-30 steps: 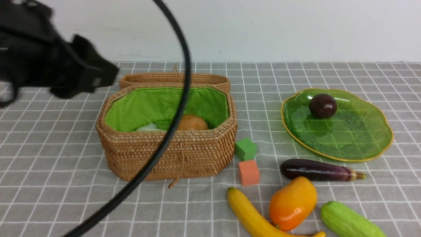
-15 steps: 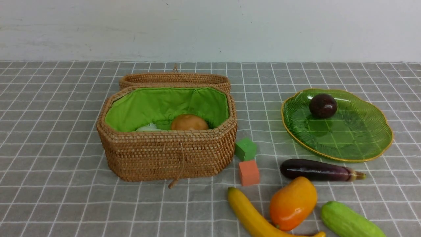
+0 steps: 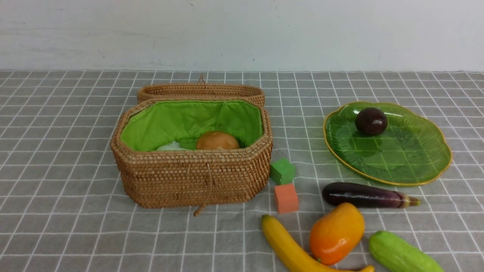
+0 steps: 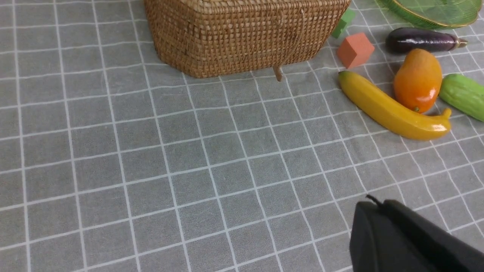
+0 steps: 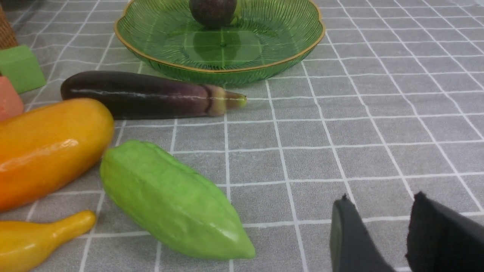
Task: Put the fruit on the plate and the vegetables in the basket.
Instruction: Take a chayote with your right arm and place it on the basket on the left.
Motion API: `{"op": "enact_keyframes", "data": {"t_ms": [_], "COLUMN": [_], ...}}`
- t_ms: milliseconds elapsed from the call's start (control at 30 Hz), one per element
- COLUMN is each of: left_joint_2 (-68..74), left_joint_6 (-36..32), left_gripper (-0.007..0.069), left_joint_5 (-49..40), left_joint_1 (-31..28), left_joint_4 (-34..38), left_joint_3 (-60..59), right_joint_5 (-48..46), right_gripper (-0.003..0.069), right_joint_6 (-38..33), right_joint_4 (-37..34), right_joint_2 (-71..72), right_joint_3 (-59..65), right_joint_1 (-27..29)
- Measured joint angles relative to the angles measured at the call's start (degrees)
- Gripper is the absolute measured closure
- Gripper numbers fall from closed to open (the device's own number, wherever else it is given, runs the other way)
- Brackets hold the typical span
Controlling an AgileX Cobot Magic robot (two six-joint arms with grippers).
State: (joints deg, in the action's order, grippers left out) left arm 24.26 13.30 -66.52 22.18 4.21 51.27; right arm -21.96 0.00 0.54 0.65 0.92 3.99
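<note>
Step in hand: a pause between picks, by my judgement; neither arm carries anything.
Already sorted: a brown-orange potato (image 3: 217, 140) and a white radish (image 3: 172, 146), only partly seen, lie inside the octagonal woven rattan basket with green lining (image 3: 191, 177), left of the counter's middle. A small glossy maroon round fruit (image 3: 371, 121) sits on the ribbed green glass plate with a gold rim (image 3: 397, 166), toward the right edge.
Still to sort: a dark purple eggplant (image 3: 363, 195), a plump orange-yellow mango (image 3: 336, 232), a curved yellow banana (image 3: 291, 249) and a light green cucumber (image 3: 401, 255), clustered by the near edge, towards the right corner.
Left pincer (image 4: 378, 204): jaws pressed together, holding nothing, over bare cloth.
Right pincer (image 5: 382, 198): partly open, empty, near the cucumber.
Next move: probably the right arm reaching for a nearby piece; the mango touches the banana, so a clean grip needs care.
Distractors: a green cube (image 3: 282, 170) and an orange cube (image 3: 286, 198), just beside the basket.
Surface: a counter under a grey cloth with a white grid (image 3: 75, 226).
Room: a plain white wall (image 3: 242, 34) behind.
</note>
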Motion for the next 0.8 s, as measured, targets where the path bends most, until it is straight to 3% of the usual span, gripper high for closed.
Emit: {"op": "enact_keyframes", "data": {"t_ms": [700, 800], "left_joint_2": [0.0, -0.8], "left_joint_6": [0.0, -0.2], "left_gripper": [0.0638, 0.0638], "left_joint_5": [-1.2, 2.2], "left_joint_1": [0.0, -0.2], "left_joint_4": [-0.6, -3.1], "left_joint_3": [-0.6, -2.5], "right_joint_5": [0.0, 0.0], "right_gripper": [0.0417, 0.0417], "right_joint_6": [0.0, 0.0], "right_joint_4": [0.0, 0.0], "right_joint_2": [0.0, 0.0], "right_joint_3": [0.0, 0.0], "right_joint_1": [0.0, 0.0]}}
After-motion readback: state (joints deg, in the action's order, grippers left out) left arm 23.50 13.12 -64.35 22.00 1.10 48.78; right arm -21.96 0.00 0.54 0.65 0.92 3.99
